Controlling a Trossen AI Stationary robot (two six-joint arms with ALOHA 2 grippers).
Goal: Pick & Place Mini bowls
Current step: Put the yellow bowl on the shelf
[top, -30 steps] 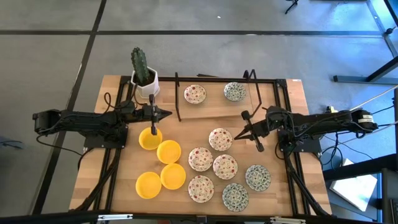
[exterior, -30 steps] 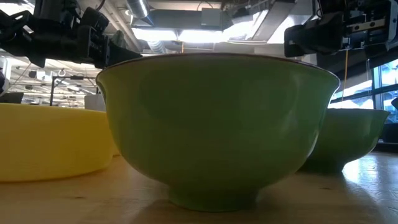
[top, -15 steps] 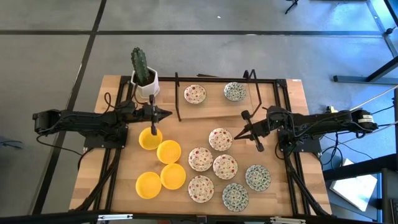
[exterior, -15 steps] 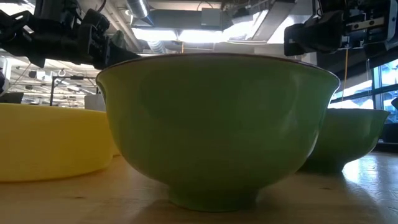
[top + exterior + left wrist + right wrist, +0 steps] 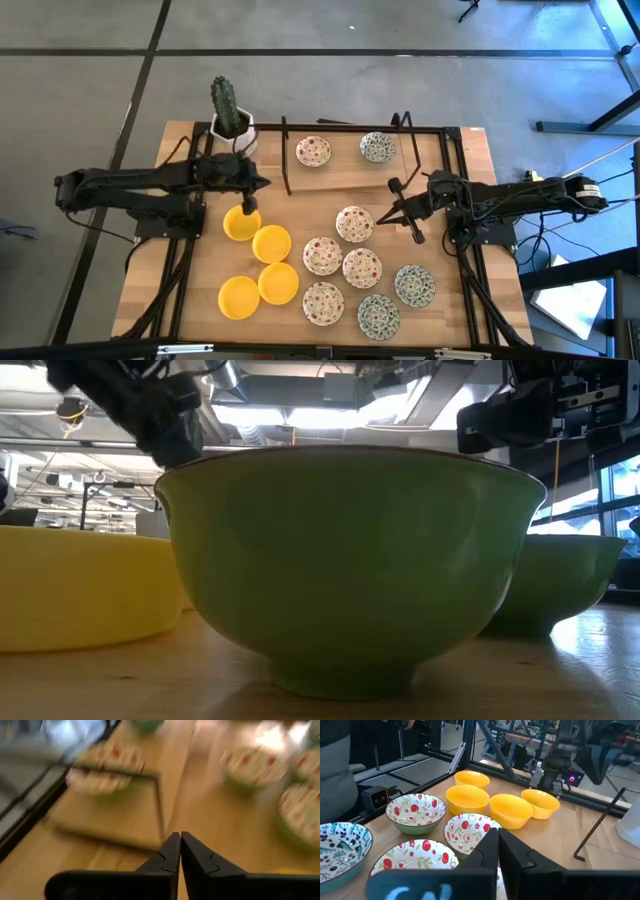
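Since the earlier frame the left arm had turned near the cactus pot [image 5: 233, 130], its left gripper [image 5: 262, 183], fingers pressed together and empty, now just beside the pot; the right gripper [image 5: 380, 219], likewise closed and empty, lay well apart from it. The mini bowls [image 5: 322, 256] sat near and beyond the pot, twelve overhead. They looked light, rigid, glazed and breakable, best pinched at the rim. The low view showed green undersides.
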